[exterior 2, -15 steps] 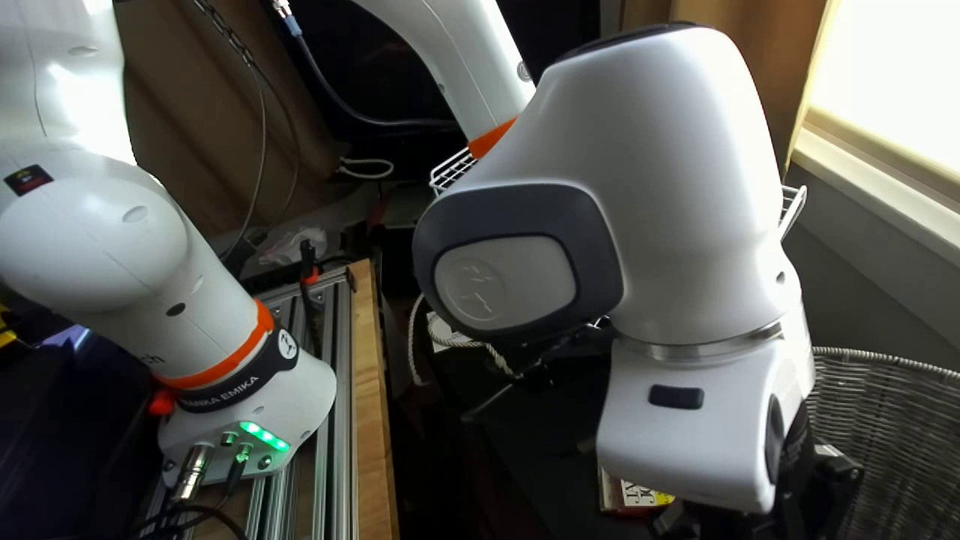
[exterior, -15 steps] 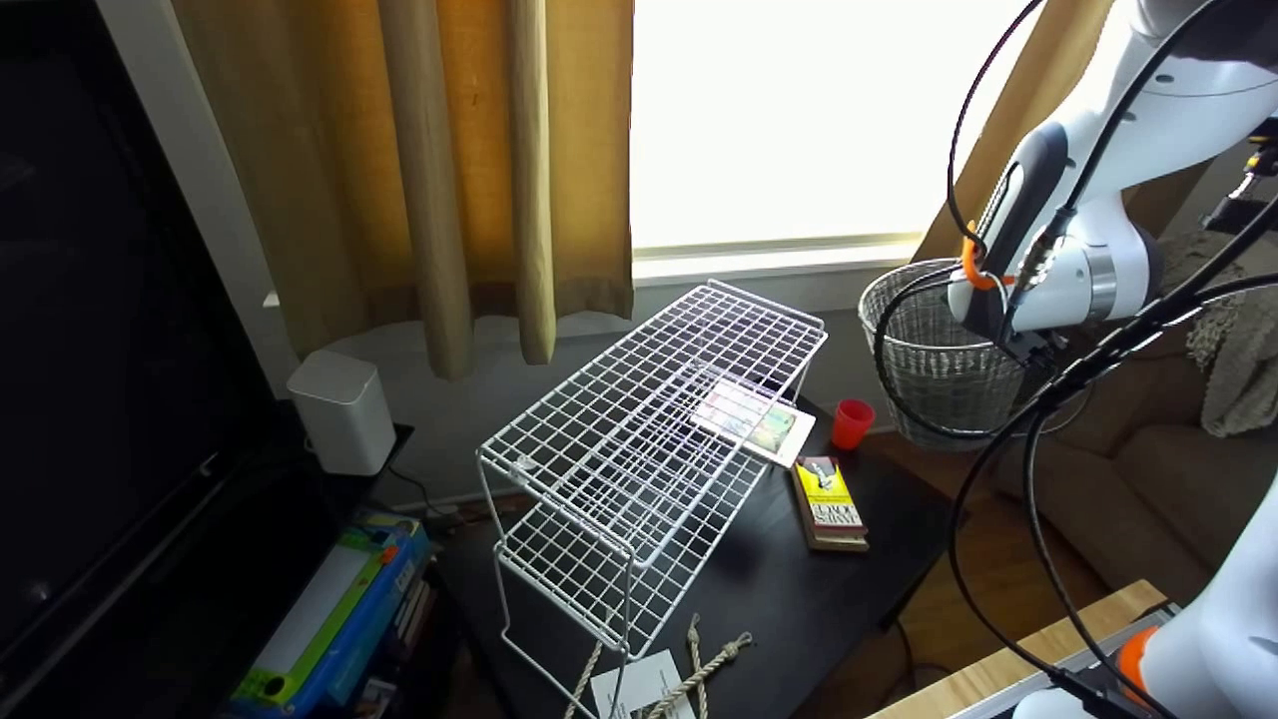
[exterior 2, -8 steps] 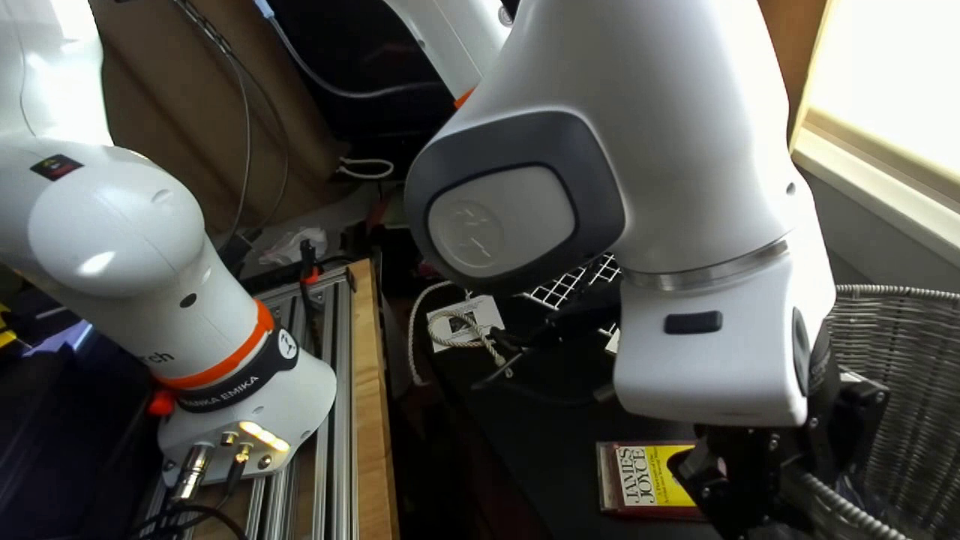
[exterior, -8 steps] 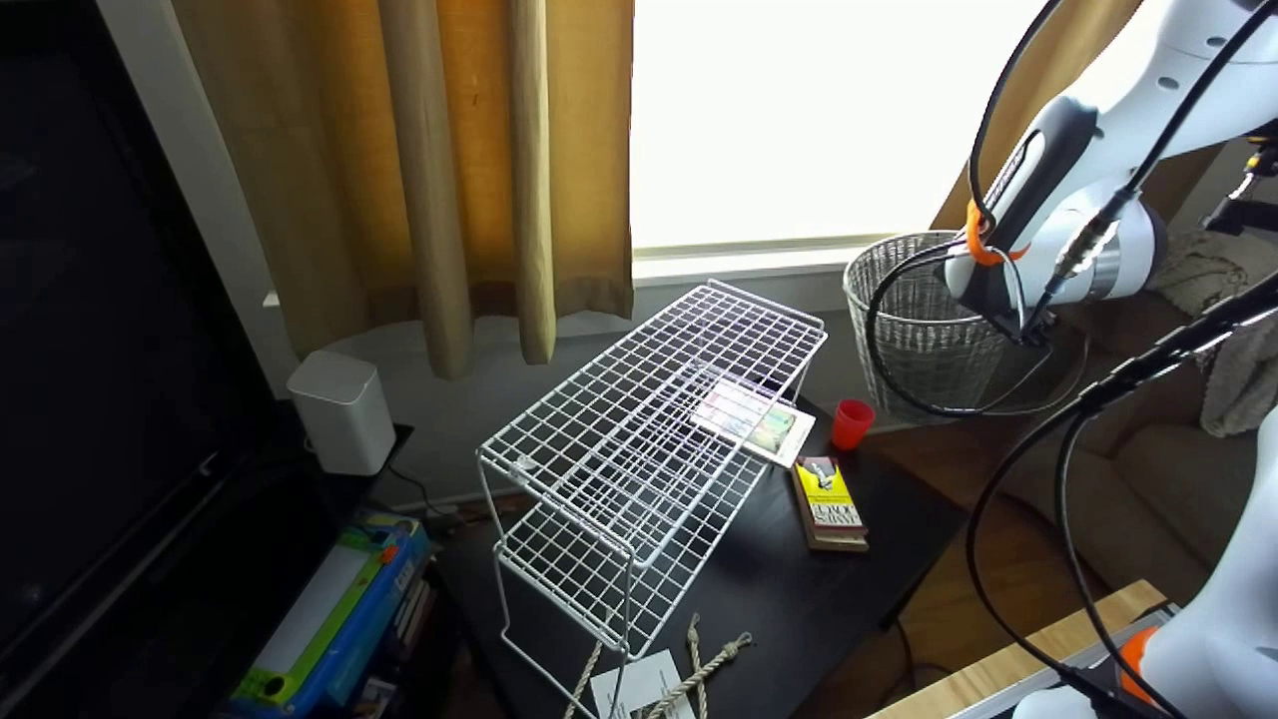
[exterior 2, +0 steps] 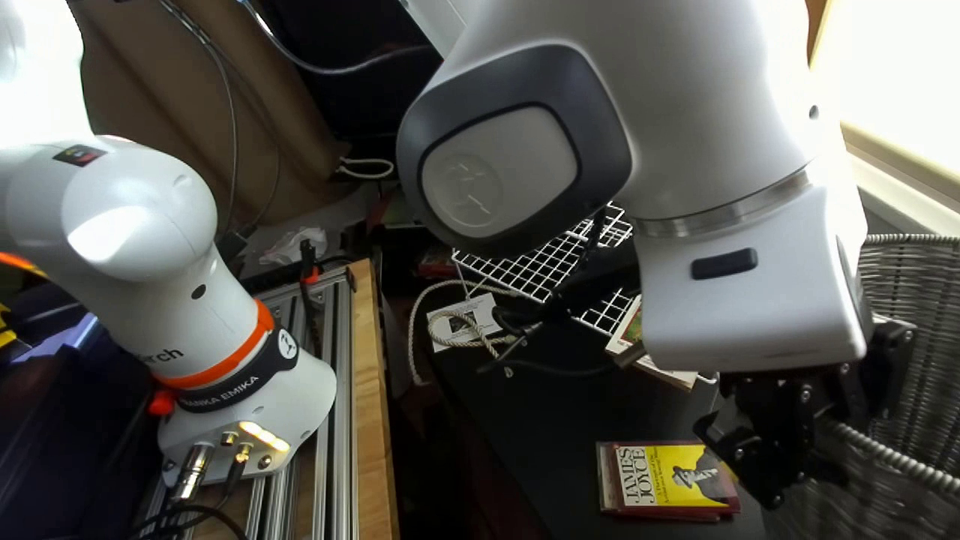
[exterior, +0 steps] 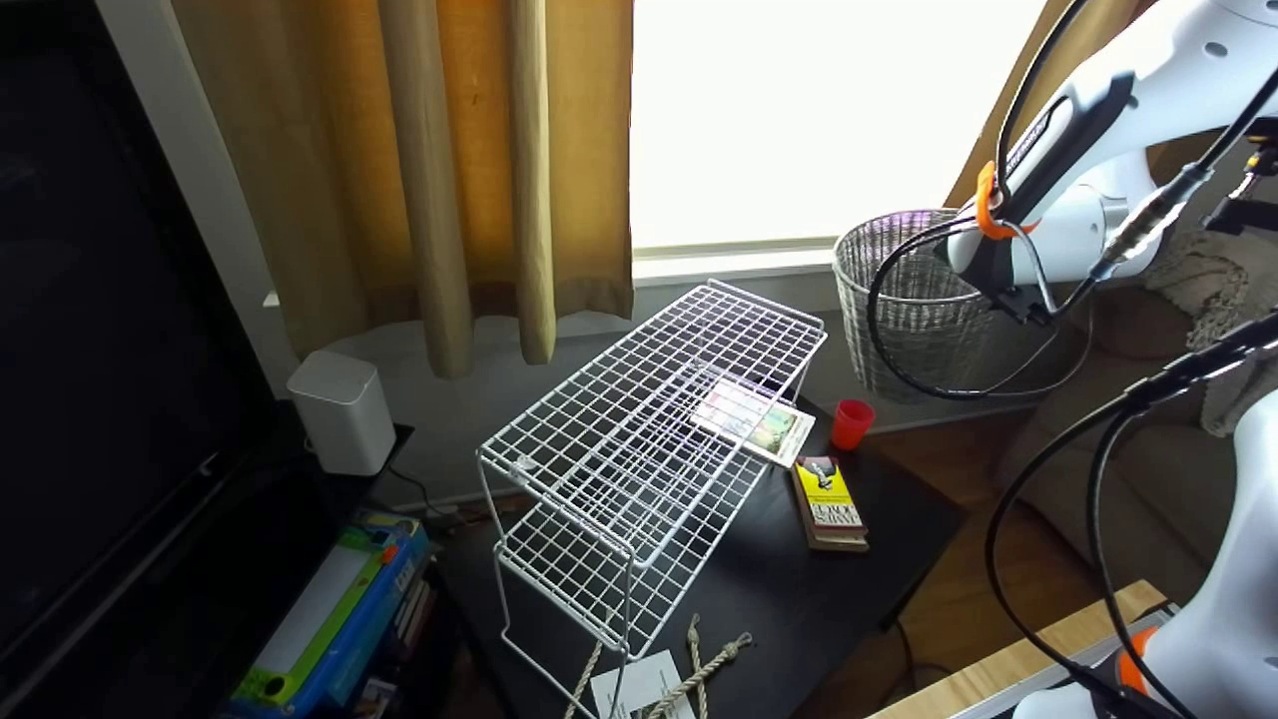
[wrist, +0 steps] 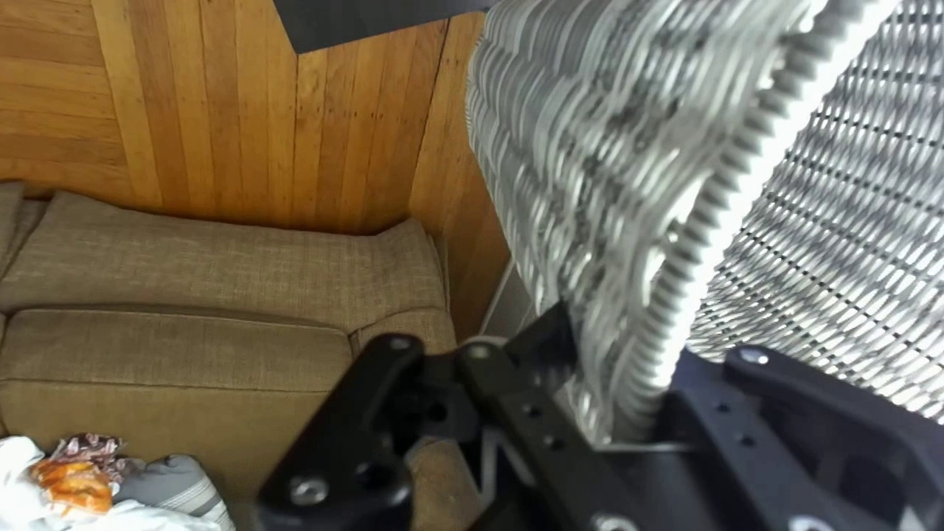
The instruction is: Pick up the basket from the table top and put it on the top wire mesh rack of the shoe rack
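The basket, round and grey, hangs in the air right of the rack, mouth up. It also shows at the right edge of an exterior view and large in the wrist view. My gripper is shut on the basket's ribbed rim, one finger outside and one inside the wall. In an exterior view the gripper shows beside the rim. The shoe rack stands on the black table top. Its top wire mesh rack is bare and left of the basket. The arm hides part of the rack elsewhere.
A red cup, stacked books and a white-edged book lie between rack and basket. Rope lies by the rack's front. The window sill is behind. Loose black cables hang along the arm.
The basket, held in my gripper, has risen and moved left toward the rack in an exterior view. The arm has lifted, uncovering the books and part of the rack.
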Robot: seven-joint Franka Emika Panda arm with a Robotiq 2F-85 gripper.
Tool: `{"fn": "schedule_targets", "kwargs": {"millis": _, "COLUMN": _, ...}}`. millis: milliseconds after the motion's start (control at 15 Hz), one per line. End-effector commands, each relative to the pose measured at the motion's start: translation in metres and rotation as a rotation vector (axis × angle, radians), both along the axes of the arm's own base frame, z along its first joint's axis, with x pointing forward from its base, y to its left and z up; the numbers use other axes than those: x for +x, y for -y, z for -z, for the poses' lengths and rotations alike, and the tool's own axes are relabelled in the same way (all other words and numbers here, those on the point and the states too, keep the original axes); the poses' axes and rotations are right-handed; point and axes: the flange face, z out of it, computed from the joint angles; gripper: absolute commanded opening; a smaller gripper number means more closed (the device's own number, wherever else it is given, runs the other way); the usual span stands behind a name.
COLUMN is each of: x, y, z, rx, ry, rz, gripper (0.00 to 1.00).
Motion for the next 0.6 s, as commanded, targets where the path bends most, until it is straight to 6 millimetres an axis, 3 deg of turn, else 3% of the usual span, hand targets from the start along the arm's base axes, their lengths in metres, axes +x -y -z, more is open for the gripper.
{"fn": "schedule_targets", "kwargs": {"millis": 0, "x": 0.009, "y": 0.003, "z": -0.026, "rx": 0.018, "ry": 0.058, "rz": -0.038, "gripper": 0.03}}
{"fn": "schedule_targets", "kwargs": {"millis": 533, "x": 0.027, "y": -0.006, "z": -0.06, "rx": 0.031, "ry": 0.098, "rz": -0.093, "gripper": 0.03}}
